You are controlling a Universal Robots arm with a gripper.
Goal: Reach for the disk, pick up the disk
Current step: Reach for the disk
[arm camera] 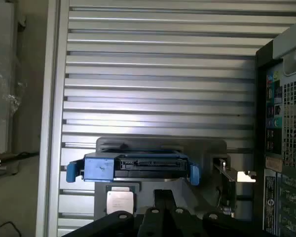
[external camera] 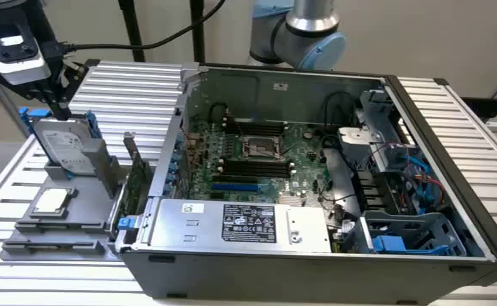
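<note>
Tool [external camera: 61, 109], fingers together, at top edge of disk [external camera: 67, 150]. Disk upright in grey holder [external camera: 61, 228] on ribbed worktop [external camera: 133, 89], toward exterior view's left of open computer case [external camera: 316, 274]. Chip [external camera: 51, 201] near disk.

Lower edge of the disk [external camera: 67, 150] is hidden inside the grey holder [external camera: 105, 175]; its label print cannot be read. Whether the gripper [external camera: 61, 115] touches the disk's top edge cannot be told. The arm [external camera: 306, 35] is cut off by the frame edge. In the wrist view, the gripper linkage covers part of the square chip [arm camera: 120, 201].
</note>
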